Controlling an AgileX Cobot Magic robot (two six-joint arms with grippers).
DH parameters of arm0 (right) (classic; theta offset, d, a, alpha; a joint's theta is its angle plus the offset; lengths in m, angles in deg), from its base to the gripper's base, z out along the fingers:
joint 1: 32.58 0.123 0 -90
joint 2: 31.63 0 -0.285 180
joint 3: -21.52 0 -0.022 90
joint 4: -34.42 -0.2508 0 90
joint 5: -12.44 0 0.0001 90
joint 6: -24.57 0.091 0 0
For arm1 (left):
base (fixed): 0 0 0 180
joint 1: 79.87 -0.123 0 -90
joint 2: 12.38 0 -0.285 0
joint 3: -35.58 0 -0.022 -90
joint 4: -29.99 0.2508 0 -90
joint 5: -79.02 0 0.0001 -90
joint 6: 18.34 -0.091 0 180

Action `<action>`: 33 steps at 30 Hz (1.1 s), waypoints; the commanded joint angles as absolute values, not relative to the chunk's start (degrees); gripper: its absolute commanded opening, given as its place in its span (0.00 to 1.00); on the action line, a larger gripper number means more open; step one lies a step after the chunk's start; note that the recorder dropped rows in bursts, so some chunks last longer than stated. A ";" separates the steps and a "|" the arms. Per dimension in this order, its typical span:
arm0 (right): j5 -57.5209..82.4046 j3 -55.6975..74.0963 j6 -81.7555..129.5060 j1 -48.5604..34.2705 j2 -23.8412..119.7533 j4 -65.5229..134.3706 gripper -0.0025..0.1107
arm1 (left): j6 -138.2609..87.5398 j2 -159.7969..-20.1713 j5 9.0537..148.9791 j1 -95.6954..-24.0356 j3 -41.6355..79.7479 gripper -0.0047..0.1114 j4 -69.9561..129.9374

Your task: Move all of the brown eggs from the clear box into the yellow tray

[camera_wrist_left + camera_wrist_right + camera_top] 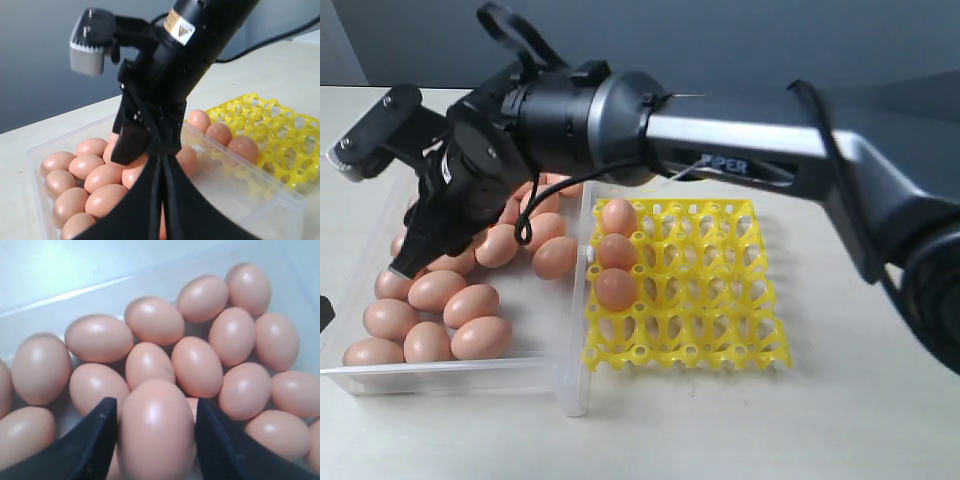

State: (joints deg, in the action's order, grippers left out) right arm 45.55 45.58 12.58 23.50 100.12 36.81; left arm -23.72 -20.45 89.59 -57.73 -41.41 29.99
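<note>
Several brown eggs (437, 289) lie heaped in the clear box (450, 376) on the left. The yellow tray (720, 290) stands just right of it, with three brown eggs (617, 251) in its column nearest the box. My right gripper (156, 415) reaches across into the box and is shut on a brown egg (156, 432), one finger pressed to each side, slightly above the others. In the exterior view that egg is hidden behind the gripper (408, 258). My left gripper (163, 167) is shut on nothing and looks over the box from its near side.
The right arm (740, 150) spans the scene above the tray's far edge. A pale tabletop (770, 430) surrounds the box and tray. A grey wall (720, 40) rises behind the table.
</note>
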 commanded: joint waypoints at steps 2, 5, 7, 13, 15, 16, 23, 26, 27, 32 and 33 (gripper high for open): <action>46.21 45.79 12.89 23.46 95.09 38.01 0.04 | -23.50 -20.17 89.37 -57.41 -41.64 0.04 29.99; 46.71 45.68 17.92 23.46 92.90 42.49 0.04 | -23.50 -20.17 89.37 -57.41 -41.64 0.04 29.99; 47.51 45.68 23.47 23.46 91.28 47.82 0.04 | -23.50 -20.17 89.37 -57.41 -41.64 0.04 29.99; 48.33 42.71 41.43 23.46 84.58 63.80 0.04 | -23.50 -20.17 89.37 -57.41 -41.64 0.04 29.99; 48.06 40.47 46.73 23.46 81.65 67.50 0.04 | -23.50 -20.17 89.37 -57.41 -41.64 0.04 29.99; 47.82 38.98 49.26 23.46 79.82 69.39 0.04 | -23.50 -20.17 89.37 -57.41 -41.64 0.04 29.99; 47.47 27.01 60.14 23.46 66.46 74.88 0.04 | -23.50 -20.17 89.37 -57.41 -41.64 0.04 29.99; 47.47 21.13 65.59 23.46 60.25 74.65 0.04 | -23.50 -20.17 89.37 -57.41 -41.64 0.04 29.99; 47.03 18.81 67.18 23.46 58.66 74.64 0.04 | -23.50 -20.17 89.37 -57.41 -41.64 0.04 29.99; 38.17 5.07 76.81 23.46 49.90 74.25 0.04 | -23.50 -20.17 89.38 -57.41 -41.64 0.04 29.99; 34.94 2.46 78.81 23.46 48.49 74.50 0.04 | -23.50 -20.17 89.38 -57.41 -41.64 0.04 29.99</action>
State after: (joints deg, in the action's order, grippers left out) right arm 41.94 8.89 73.41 23.50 52.07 74.05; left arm -23.72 -20.45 89.59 -57.73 -41.41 29.99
